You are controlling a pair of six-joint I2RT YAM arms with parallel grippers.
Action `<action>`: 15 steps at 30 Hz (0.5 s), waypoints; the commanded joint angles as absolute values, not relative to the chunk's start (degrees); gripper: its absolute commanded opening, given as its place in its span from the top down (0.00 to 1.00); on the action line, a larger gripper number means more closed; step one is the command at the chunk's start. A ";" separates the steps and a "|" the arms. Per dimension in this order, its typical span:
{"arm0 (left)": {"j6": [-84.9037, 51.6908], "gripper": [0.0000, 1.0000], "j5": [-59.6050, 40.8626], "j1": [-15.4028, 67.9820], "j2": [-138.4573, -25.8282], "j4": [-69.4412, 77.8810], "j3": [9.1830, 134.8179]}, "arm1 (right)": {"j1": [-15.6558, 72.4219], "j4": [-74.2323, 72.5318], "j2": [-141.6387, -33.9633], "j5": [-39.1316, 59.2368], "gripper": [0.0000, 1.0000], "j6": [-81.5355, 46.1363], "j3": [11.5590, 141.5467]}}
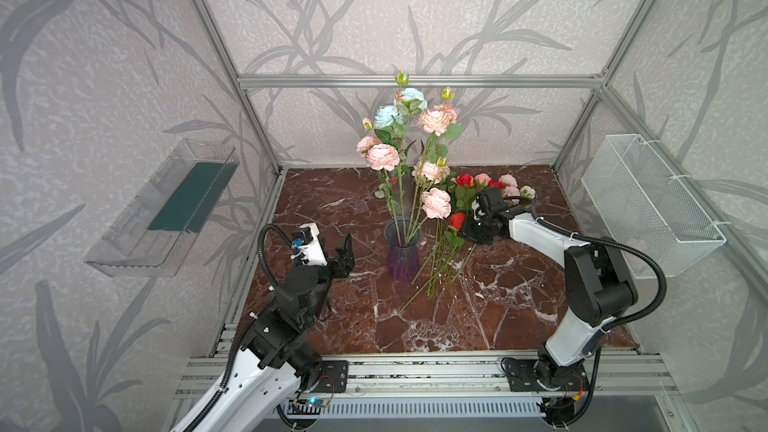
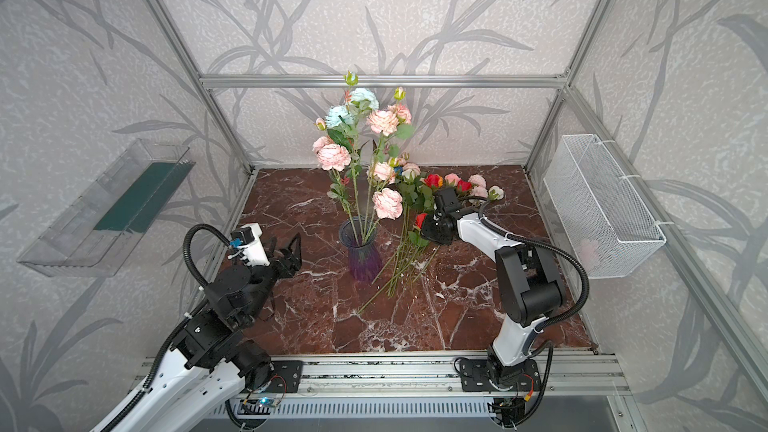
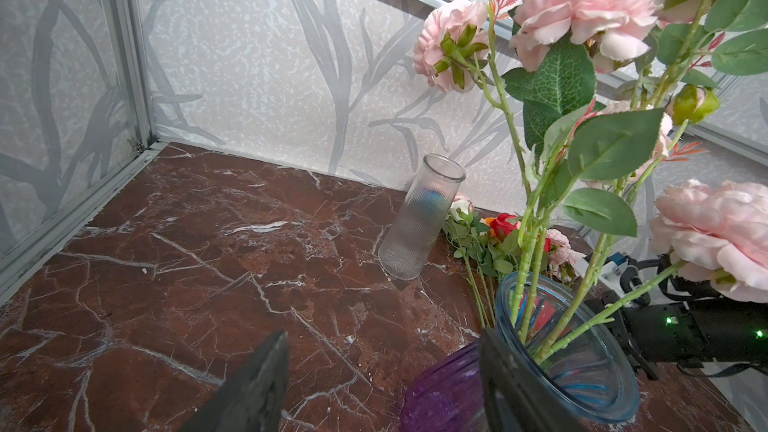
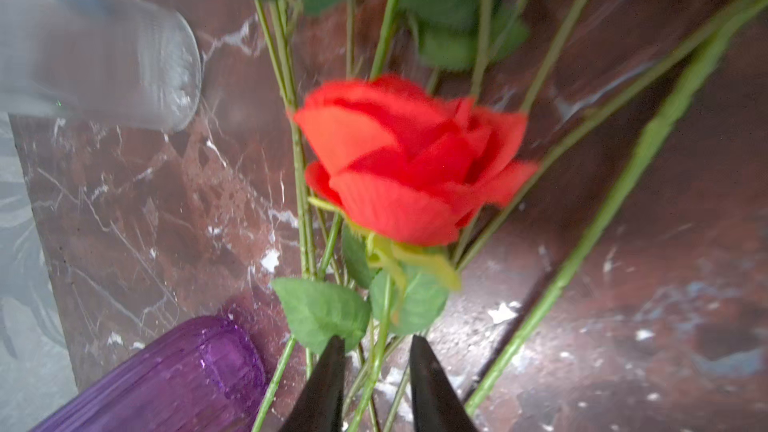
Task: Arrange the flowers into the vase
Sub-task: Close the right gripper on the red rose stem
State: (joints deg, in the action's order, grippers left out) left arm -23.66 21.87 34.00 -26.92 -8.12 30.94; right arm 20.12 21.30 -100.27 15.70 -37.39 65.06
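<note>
Several pink flowers (image 1: 382,157) already standing in purple vase (image 1: 402,257); loose flowers (image 1: 464,180) lying on worktop (image 1: 332,209) just right of it. My right jaws straddling stem of red rose (image 4: 411,160), head pointing away from me, stem running back between tips; clamped or not, cannot tell. Vase standing left of rose, near. Right arm nearer rose. My left jaws hanging apart, empty, just beside vase. Seeing no readable writing.

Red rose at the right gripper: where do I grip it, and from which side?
Probably the thin stem just below the leaves of the red rose, not its soft head. Come from the stem end, where the right gripper straddles it; other stems crowd alongside.
</note>
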 commanded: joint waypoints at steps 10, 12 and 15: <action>-25.09 0.28 20.97 33.66 -25.32 -8.03 30.61 | 21.80 21.65 -103.80 17.29 0.75 -40.84 65.95; -25.15 0.28 20.97 33.66 -25.31 -8.22 30.72 | 21.88 21.59 -102.83 17.19 0.75 -41.01 65.05; -25.24 0.28 20.88 33.64 -25.30 -8.22 30.67 | 21.88 21.97 -100.32 17.29 0.73 -40.78 63.54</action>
